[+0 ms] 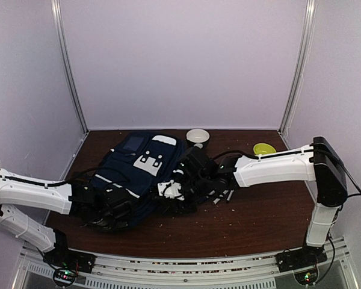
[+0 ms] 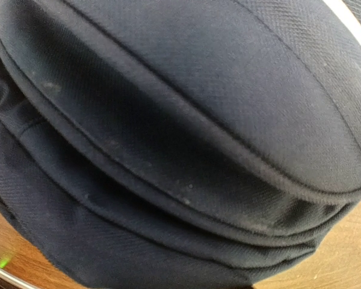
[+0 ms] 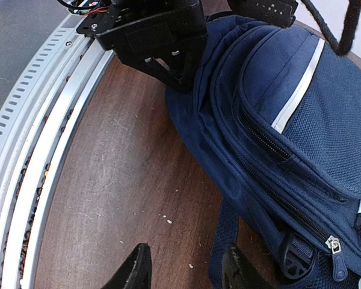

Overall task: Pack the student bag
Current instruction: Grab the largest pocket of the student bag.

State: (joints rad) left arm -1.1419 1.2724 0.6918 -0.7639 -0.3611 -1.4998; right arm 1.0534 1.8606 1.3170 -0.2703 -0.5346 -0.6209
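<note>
Student bag (image 1: pixel 138 174) covers left end effector (image 1: pixel 111 212), state unkn; right end effector (image 3: pixel 186 272) apart.

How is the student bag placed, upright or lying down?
Lying down: the student bag rests flat on the table, its striped front facing up.

No legible text anywhere
</note>
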